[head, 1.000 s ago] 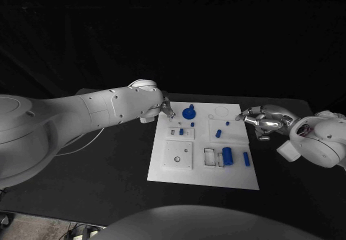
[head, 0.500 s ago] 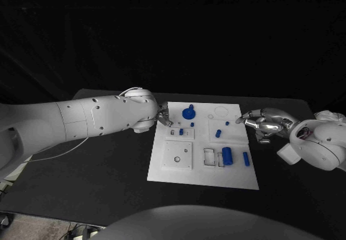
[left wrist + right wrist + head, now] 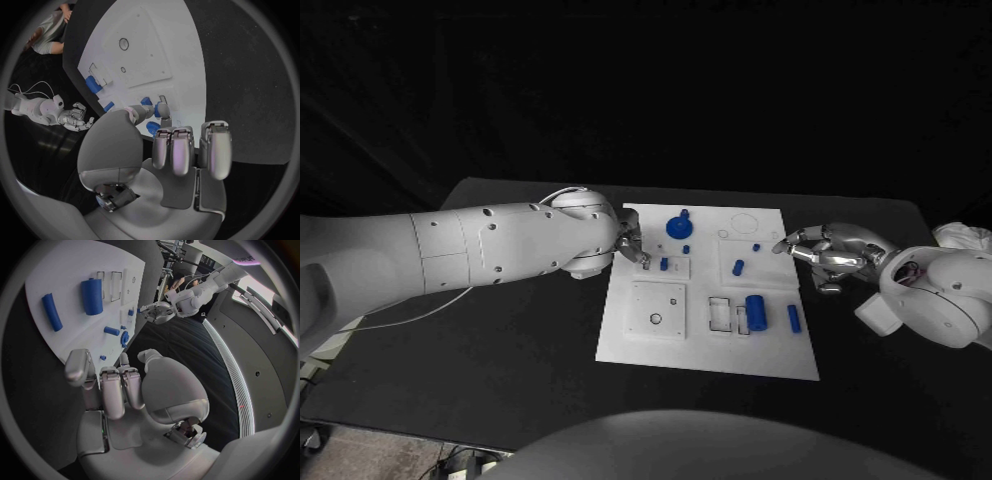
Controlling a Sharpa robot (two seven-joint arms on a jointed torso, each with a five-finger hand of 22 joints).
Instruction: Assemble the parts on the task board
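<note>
Item: task board (image 3: 711, 350), white plate, middle of the black counter (image 3: 502, 380).

Near edge: large blue cylinder (image 3: 756, 311) and blue bar (image 3: 793, 318), both untouched.

Mid board: small blue peg (image 3: 664, 264) standing in its holder.

Change: left hand (image 3: 630, 247) has come across from the far corner toward this peg over the last second; its fingertips now sit just beside it, fingers closed, holding a small blue piece. Judged: an insertion is being lined up.

Far: round blue knob (image 3: 678, 226). Right hand (image 3: 822, 248) hovers off the board's right edge, fingers loosely curled, empty.
</note>
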